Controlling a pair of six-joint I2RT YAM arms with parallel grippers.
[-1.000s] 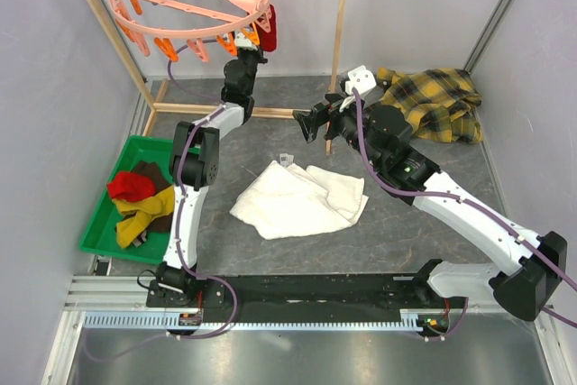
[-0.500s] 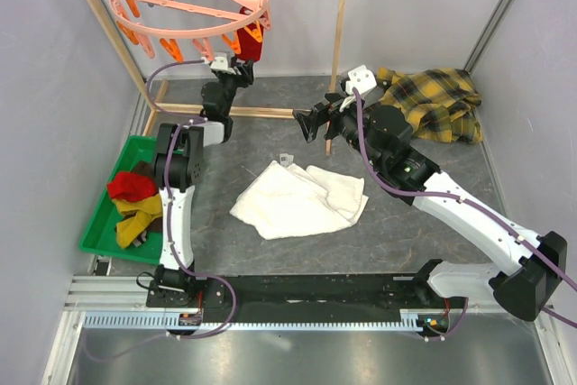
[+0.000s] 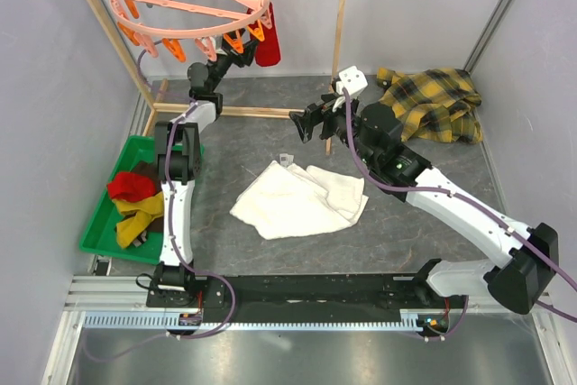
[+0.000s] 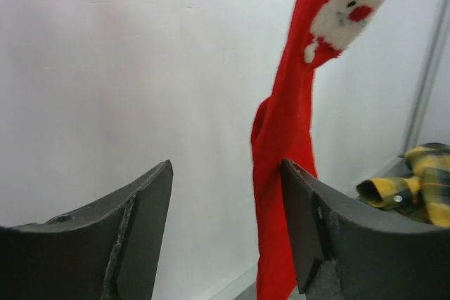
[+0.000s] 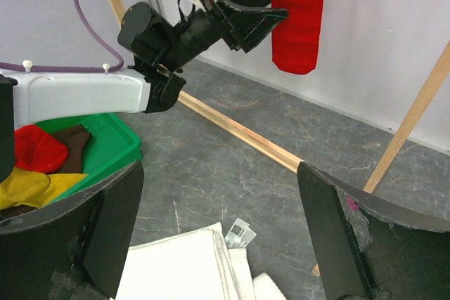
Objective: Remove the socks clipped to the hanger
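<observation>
Red sock (image 4: pixel 285 131) (Santa face, perhaps)

Plain pale walls (image 3: pixel 406 6) close in 3 sides of a mottled grey floor (image 3: pixel 388 241), evenly lit. A bare wooden frame (image 3: pixel 340 24) with 2 slim posts and a low crossbar stands at the back. A slotted metal rail (image 3: pixel 297 320) runs along the near edge.

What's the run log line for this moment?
left pincer: open, beside red Santa sock | sock: hanging from pink hanger | right pincer: open, empty
</observation>
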